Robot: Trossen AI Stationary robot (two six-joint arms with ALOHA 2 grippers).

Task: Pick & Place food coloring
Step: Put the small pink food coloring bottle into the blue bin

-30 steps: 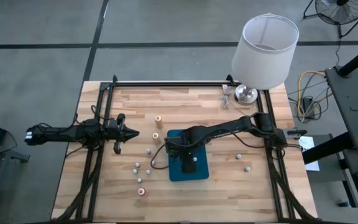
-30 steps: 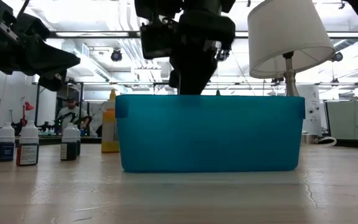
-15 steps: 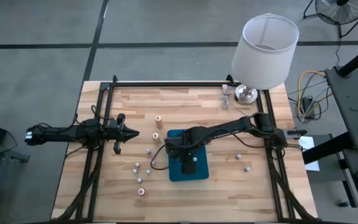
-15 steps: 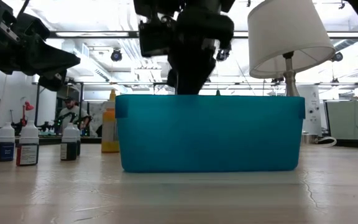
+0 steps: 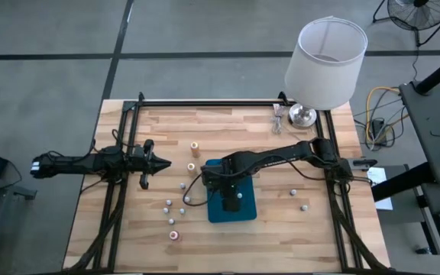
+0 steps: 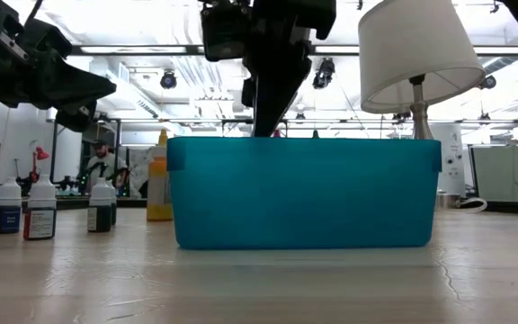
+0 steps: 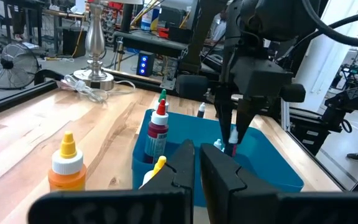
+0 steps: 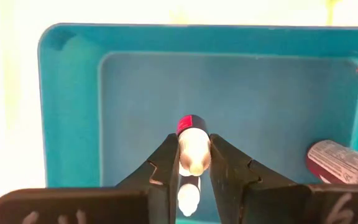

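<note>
The teal tray (image 5: 247,210) stands mid-table. My right gripper (image 8: 194,146) hangs over its inside, pointing steeply down, shut on a small food coloring bottle (image 8: 192,149) with a whitish cap and a red lower part. Another bottle (image 8: 337,162) lies on the tray's floor. A red-topped bottle (image 7: 158,132) stands upright inside the tray at its far end, and an orange one (image 7: 66,167) stands farther off. Several small bottles (image 5: 171,214) stand on the wood left of the tray, two more (image 5: 299,200) on its right. My left gripper (image 5: 165,163) waits shut and level at the table's left. My right gripper pinches the bottle between its two fingers, which sit on the whitish cap end (image 8: 194,157). The fingers come from above, slanting steeply down. The bottle hangs roughly upright with its red lower part (image 7: 233,142) downward, clear of the tray's floor, about level with the rim.
A lamp with a white shade (image 5: 325,61) and metal base (image 5: 304,116) stands at the far right corner, with its coiled clear cord (image 5: 278,121) beside it. Dark frame rails (image 5: 205,103) run along the far edge and both sides.
My right gripper has gone straight up over the tray, staying shut on the bottle, which has risen with it from deep inside the tray to about rim height.
</note>
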